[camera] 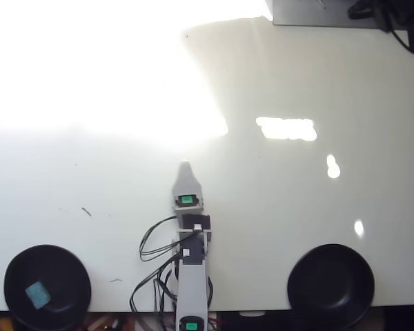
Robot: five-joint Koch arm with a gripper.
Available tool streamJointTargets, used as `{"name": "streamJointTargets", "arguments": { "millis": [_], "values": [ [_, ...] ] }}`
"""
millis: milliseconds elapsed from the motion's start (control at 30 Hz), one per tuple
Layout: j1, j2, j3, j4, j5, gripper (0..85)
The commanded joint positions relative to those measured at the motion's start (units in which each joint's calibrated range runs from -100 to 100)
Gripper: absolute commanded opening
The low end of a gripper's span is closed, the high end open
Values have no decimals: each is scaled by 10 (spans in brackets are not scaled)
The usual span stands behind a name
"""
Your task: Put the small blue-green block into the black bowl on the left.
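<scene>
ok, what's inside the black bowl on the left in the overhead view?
The small blue-green block lies flat inside the black bowl, left of its centre. Nothing else shows in it. The bowl's lower rim is cut off by the frame edge, so that strip can't be checked.

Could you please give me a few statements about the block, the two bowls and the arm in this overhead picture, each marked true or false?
1. The blue-green block lies inside the black bowl at the left of the overhead view. True.
2. The other black bowl, at the right, also holds a block. False: no block shows in it.
3. The gripper hangs over the left bowl. False: it points up the middle of the table, apart from both bowls.
4. The gripper holds the block. False: the block sits in the bowl.
</scene>
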Motion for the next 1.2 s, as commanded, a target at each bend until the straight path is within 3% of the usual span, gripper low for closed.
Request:
{"name": "streamJointTargets", "arguments": {
  "millis": [0,333,733,1167],
  "values": [
    [-29,-13,-23,21,3,484],
    [-46,-12,-143,70,10,484],
    [16,-10,-189,89,10,483],
    [14,-4,-199,84,10,483]
  ]
}}
